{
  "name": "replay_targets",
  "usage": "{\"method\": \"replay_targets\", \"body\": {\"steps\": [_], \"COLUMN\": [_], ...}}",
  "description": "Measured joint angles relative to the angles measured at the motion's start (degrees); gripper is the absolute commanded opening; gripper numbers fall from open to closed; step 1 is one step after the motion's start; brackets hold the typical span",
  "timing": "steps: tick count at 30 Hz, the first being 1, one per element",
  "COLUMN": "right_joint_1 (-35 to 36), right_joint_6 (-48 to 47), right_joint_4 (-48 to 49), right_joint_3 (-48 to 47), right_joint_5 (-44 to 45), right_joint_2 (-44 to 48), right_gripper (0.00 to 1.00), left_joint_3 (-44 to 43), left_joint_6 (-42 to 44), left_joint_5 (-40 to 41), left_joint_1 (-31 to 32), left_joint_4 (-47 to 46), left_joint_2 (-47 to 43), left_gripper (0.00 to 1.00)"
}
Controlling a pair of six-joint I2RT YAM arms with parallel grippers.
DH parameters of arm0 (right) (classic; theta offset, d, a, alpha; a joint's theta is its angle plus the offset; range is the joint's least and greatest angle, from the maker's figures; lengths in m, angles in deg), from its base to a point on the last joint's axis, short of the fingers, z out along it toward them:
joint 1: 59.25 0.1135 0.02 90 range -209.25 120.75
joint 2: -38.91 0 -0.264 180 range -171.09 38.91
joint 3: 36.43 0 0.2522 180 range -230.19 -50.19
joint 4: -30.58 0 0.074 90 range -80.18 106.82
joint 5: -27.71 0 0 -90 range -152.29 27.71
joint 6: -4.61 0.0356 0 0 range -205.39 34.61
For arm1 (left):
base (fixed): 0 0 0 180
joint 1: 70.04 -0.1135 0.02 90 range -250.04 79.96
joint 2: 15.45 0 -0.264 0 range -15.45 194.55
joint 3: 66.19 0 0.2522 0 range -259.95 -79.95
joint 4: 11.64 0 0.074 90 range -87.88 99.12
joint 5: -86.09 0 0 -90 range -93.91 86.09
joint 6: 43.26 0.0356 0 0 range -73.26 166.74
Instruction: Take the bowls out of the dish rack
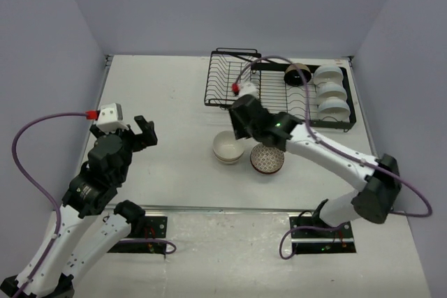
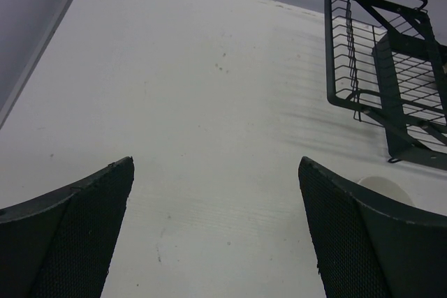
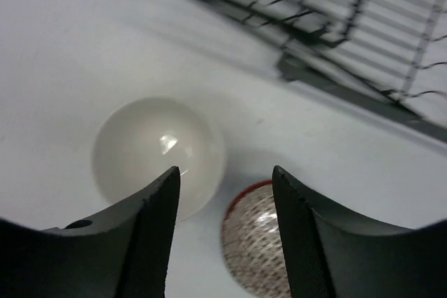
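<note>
Bowls (image 1: 332, 91) left in the dish rack (image 1: 223, 78): we count four. One is black inside (image 1: 298, 75) and three are white, all standing in the rack's right end by the far right corner of the desk (image 1: 167, 88). We can't tell whether more hide behind them. The rack's left section looks bare in the top and left wrist views.

Two are out. A cream bowl (image 1: 228, 146) and a reddish patterned bowl (image 1: 267, 159) sit side by side, near mid-desk and just off the rack's near edge. They are close together; we can't tell whether they touch.

The right end effector (image 1: 241, 127) hangs above that pair. In its wrist view the jaws stand partly apart with nothing between them, and the cream bowl (image 3: 157, 151) and patterned bowl (image 3: 255, 242) sit below on the desk.

The left end effector (image 1: 136, 132) is over the left side of the desk, well apart from the rack, spread wide and empty.

We judge the task roughly a third done on the visible count. What remains is the right-end cluster, which is on the right arm's side.
</note>
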Motion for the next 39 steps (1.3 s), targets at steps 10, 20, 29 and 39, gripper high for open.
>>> {"method": "replay_targets", "body": {"steps": [10, 20, 29, 39], "right_joint_1": [-22.3, -61.1, -80.9, -81.0], "right_joint_6": [-4.3, 15.8, 35.5, 46.2], "right_joint_4": [10.8, 20.6, 47.2, 66.7], "right_joint_3": [6.0, 33.4, 47.4, 47.4], "right_joint_5": [13.2, -12.0, -44.3, -49.2], "right_joint_2": [16.3, 40.6, 26.3, 13.4], "right_gripper": [0.84, 0.87, 0.74, 0.63], "left_joint_3": [0.0, 0.0, 0.3, 0.9], "left_joint_6": [2.1, 3.6, 4.6, 5.0], "left_joint_5": [-9.0, -20.3, -21.5, -22.8], "left_joint_1": [0.0, 0.0, 0.0, 0.0], "left_joint_4": [-2.7, -2.9, -3.0, -3.1], "left_joint_2": [6.0, 14.0, 12.4, 10.5], "left_gripper": [1.0, 1.0, 1.0, 1.0]}}
